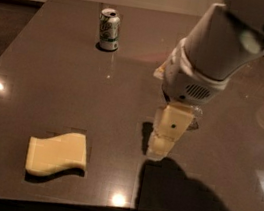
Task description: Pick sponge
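1. The sponge (56, 158), a pale yellow wavy-edged foam slab, is laid flat on the glossy dark table (50, 78), front left;
2. a cylindrical soda can (109, 29) is stood upright behind;
3. the cream, blocky gripper (158, 150) is held well right of the sponge; it is fully open.

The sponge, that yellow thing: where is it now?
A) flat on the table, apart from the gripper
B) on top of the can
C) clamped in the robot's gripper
A: the sponge lies flat on the table, bare tabletop separating it from the gripper above the table's middle.
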`<state>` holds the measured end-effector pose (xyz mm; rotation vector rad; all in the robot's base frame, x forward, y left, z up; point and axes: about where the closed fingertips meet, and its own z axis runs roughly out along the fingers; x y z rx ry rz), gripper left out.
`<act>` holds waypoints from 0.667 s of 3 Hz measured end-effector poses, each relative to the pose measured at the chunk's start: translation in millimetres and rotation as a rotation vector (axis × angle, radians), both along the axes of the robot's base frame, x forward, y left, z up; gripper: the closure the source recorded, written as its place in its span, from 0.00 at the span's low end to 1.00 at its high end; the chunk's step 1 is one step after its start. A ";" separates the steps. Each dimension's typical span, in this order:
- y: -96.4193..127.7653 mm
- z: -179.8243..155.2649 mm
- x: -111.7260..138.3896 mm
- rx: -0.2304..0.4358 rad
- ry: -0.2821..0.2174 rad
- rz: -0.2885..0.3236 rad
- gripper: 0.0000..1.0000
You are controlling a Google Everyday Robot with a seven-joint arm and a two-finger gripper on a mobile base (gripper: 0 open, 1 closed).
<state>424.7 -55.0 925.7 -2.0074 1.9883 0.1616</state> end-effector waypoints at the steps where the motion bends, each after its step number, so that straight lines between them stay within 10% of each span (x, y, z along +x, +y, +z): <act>1: 42.0 -22.4 -15.5 -0.005 0.008 0.099 0.00; 2: 81.2 -47.4 -34.0 -0.020 0.041 0.207 0.00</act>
